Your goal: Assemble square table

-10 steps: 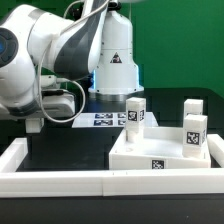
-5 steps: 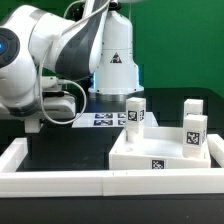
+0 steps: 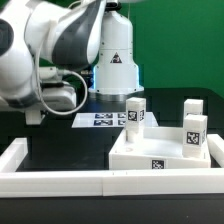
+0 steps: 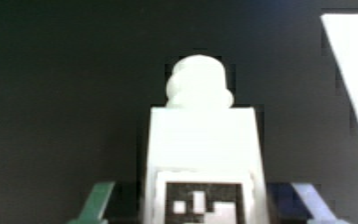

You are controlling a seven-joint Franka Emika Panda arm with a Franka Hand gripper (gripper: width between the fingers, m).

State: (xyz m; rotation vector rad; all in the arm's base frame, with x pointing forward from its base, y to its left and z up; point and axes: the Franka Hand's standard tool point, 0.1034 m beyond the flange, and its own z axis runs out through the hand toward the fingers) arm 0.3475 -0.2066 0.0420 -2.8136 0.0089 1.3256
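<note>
**Clerk:** Item one?

**Keeper:** A large white plastic square slab (image 3: pixel 160 155) is recorded flat on the black worktop (image 3: pixel 65 150), toward the exterior view's right, with a black-and-white tag on its near edge. Three small white tagged leg blocks are logged upright on it: one at the slab's far corner on the exterior view's left (image 3: pixel 134 113), one at the far right (image 3: pixel 191 110), one nearer the front right (image 3: pixel 193 135).

**Clerk:** The fourth block?

**Keeper:** A white tagged leg block (image 4: pixel 204 150) is seen in the wrist view, lying between the fingers, a rounded peg at its far end and a tag on its near face. The black worktop lies beneath it.

**Clerk:** Gripper state?

**Keeper:** The gripper (image 4: pixel 202 200) is entered as closed on that leg block; the greenish and bluish fingertips (image 4: pixel 99 200) are seen pressed against both sides. In the exterior view the gripper is visible below the arm.

**Clerk:** Other entries?

**Keeper:** The flat white marker board (image 3: pixel 100 119) is listed behind the slab, near the arm's base. A long white rim (image 3: pixel 60 180) is noted along the worktop's near edge.
</note>
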